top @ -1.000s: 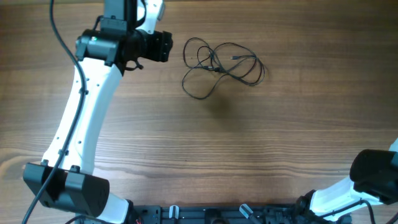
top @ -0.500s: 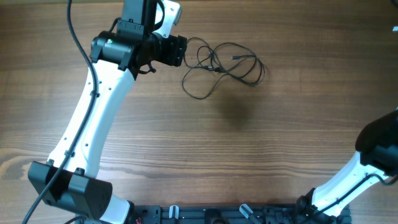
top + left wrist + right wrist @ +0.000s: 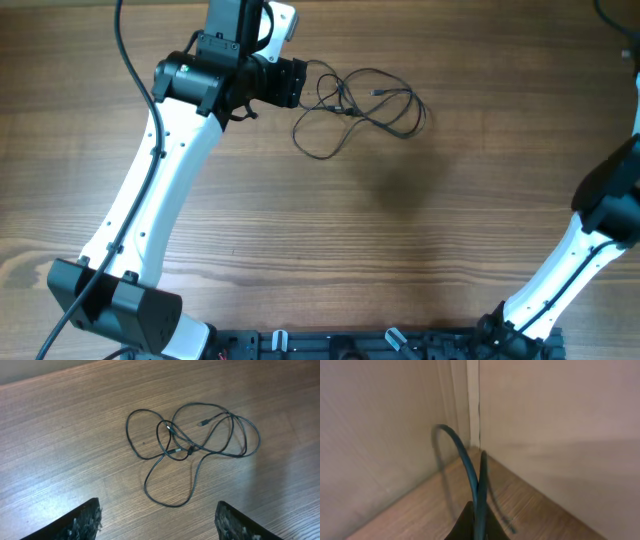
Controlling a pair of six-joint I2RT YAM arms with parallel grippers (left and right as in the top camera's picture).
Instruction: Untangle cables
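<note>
Left arm has moved in on the tangle; right arm has swung down and away.
My left gripper (image 3: 157,519) stands spread wide and empty, now just short of the cables (image 3: 345,109), which lie unmoved in a loose heap at the far middle of the table (image 3: 400,250). My right gripper (image 3: 472,521) is clamped together and cut off overhead. It pinches a dark cord (image 3: 465,460).

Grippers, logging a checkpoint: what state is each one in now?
Left gripper: open, holding nothing.
Right gripper: shut; it pinches a dark cord.
</note>
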